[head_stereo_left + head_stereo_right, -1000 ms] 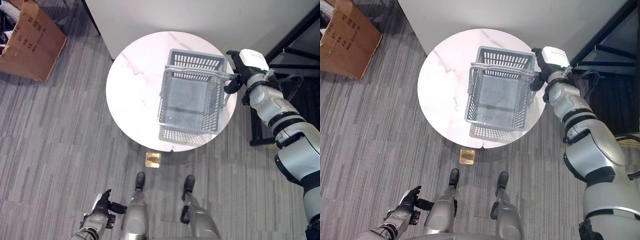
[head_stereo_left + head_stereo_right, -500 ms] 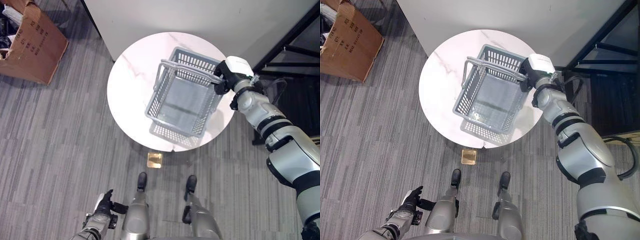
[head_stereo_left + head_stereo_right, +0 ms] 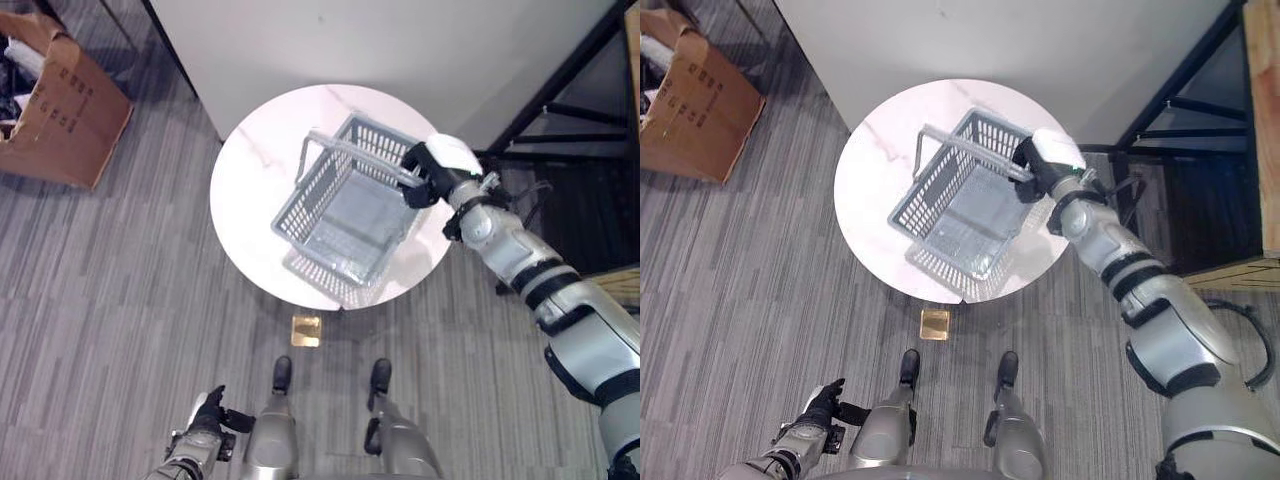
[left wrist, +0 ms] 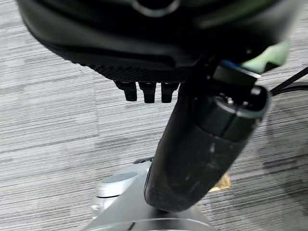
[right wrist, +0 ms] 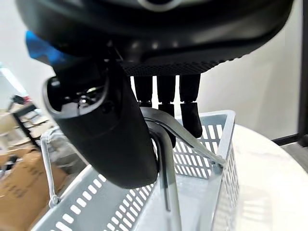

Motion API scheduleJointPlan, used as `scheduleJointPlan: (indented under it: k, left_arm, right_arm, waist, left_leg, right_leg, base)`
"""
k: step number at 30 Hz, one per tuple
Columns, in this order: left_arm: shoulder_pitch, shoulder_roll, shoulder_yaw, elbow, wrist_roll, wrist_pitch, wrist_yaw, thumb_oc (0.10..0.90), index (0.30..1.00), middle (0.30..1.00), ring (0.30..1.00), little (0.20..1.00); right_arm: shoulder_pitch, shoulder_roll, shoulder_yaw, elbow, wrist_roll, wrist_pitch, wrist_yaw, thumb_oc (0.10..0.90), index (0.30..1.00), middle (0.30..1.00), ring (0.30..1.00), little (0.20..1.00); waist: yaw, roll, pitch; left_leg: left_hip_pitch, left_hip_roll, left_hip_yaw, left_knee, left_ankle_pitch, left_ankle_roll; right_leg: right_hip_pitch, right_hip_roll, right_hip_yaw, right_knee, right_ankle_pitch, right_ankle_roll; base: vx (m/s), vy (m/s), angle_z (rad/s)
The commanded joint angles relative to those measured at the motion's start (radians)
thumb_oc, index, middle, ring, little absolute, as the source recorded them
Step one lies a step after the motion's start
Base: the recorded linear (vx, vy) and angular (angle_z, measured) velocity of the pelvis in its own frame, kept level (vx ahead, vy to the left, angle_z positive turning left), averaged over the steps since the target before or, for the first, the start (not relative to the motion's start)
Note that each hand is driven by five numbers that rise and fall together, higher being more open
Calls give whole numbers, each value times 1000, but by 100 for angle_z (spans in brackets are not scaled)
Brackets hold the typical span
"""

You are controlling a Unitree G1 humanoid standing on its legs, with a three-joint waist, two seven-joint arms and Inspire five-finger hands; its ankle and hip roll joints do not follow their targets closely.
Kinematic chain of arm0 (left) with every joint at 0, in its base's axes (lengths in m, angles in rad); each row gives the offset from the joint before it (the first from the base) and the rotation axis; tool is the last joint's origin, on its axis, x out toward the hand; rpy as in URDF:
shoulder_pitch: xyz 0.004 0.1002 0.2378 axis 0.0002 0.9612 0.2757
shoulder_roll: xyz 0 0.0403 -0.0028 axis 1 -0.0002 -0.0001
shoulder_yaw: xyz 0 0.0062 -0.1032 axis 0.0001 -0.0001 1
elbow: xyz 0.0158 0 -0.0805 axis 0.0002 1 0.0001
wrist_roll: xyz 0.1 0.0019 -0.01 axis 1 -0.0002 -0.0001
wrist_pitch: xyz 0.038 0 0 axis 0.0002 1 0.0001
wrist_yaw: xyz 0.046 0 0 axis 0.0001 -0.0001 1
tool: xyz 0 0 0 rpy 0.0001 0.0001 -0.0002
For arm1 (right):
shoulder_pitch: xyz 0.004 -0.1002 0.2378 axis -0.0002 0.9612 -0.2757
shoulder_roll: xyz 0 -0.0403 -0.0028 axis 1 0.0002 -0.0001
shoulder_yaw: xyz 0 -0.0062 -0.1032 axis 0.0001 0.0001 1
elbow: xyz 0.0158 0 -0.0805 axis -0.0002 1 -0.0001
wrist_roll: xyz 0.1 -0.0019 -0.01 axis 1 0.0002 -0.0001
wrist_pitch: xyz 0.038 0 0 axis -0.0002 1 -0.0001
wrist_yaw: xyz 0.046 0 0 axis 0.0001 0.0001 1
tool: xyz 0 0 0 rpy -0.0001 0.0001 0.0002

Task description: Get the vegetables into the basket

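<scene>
The grey basket (image 3: 345, 208), gripped by its handle (image 5: 166, 126) in the right hand (image 3: 424, 172), has been swung further leftward and tilted over the round table (image 3: 250, 180); the left hand (image 3: 207, 413) hangs relaxed, low.

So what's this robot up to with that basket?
The robot's right hand is curled round a handle of the grey basket, which sits tilted on the round white table. The basket looks empty, with no vegetables in sight. Its left hand hangs low by its side, fingers relaxed, holding nothing. A cardboard box sits on the floor nearby.
</scene>
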Motion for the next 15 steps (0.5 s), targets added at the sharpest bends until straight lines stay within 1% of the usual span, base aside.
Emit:
scheduleJointPlan:
  k: [1,2,3,4,6,7,10,11,13,15]
  left_arm:
    - [22,-3,-29,58,63,8,-16,900,1000,1000,1000,1000]
    - [23,-2,-30,57,63,8,-16,900,1000,1000,1000,1000]
    - [30,-3,-21,62,73,10,-19,900,1000,1000,1000,1000]
    - [42,-6,-4,68,93,17,-23,900,1000,1000,1000,1000]
    - [52,-5,7,73,117,21,-32,900,1000,1000,1000,1000]
    - [53,-5,6,73,117,21,-32,900,1000,1000,1000,1000]
    - [67,-2,25,79,140,24,-42,900,1000,1000,1000,1000]
    - [76,-3,41,85,150,25,-46,900,1000,1000,1000,1000]
    - [88,-6,54,86,159,27,-47,900,1000,1000,1000,1000]
    - [94,-7,57,86,163,27,-49,900,1000,1000,1000,1000]
  right_arm:
    - [-16,-7,-159,-101,117,-115,-30,400,300,300,300,300]
    - [-12,-8,-162,-104,117,-113,-29,400,300,300,300,300]
    - [32,-13,-189,-145,134,-121,-15,400,300,300,300,300]
    - [112,-20,-237,-218,162,-137,7,400,300,300,300,300]
    - [183,-30,-279,-285,188,-148,28,400,300,300,300,300]
    - [187,-31,-282,-288,188,-147,29,400,300,300,300,300]
    - [271,-38,-335,-365,216,-162,55,400,300,300,300,300]
    - [319,-51,-365,-422,224,-170,70,400,300,300,300,300]
    - [375,-57,-405,-463,221,-178,72,400,300,300,300,300]
    - [403,-61,-423,-488,214,-181,73,400,300,300,300,300]
  waist:
    - [-45,-43,-94]
    - [-43,-44,-94]
    - [-50,-42,-103]
    - [-63,-39,-115]
    - [-75,-37,-128]
    - [-73,-37,-128]
    - [-85,-32,-142]
    - [-96,-30,-151]
    - [-105,-25,-160]
    - [-107,-24,-164]
  left_leg:
    - [7,3,30,1,-35,-16]
    - [8,3,30,1,-36,-16]
    - [16,4,35,1,-39,-16]
    - [31,6,45,1,-43,-16]
    - [48,5,58,1,-46,-17]
    - [49,6,58,1,-47,-17]
    - [63,9,74,1,-49,-19]
    - [74,11,82,1,-52,-19]
    - [84,14,92,1,-53,-20]
    - [89,15,95,1,-55,-21]
  right_leg:
    - [54,-87,61,10,-52,95]
    - [55,-87,61,9,-52,95]
    - [61,-88,63,9,-53,95]
    - [69,-87,70,9,-55,97]
    - [78,-86,74,7,-57,98]
    - [79,-86,75,7,-57,98]
    - [86,-83,83,5,-58,99]
    - [90,-81,88,4,-58,100]
    - [95,-80,93,3,-58,101]
    - [96,-79,96,2,-58,101]
  base:
    - [17,27,-16]
    - [17,13,-17]
    - [13,14,-15]
    - [17,19,-10]
    - [9,9,-3]
    - [9,12,-10]
    - [-8,-2,-26]
    - [-6,-9,-18]
    - [4,-5,-15]
    - [4,-3,-11]
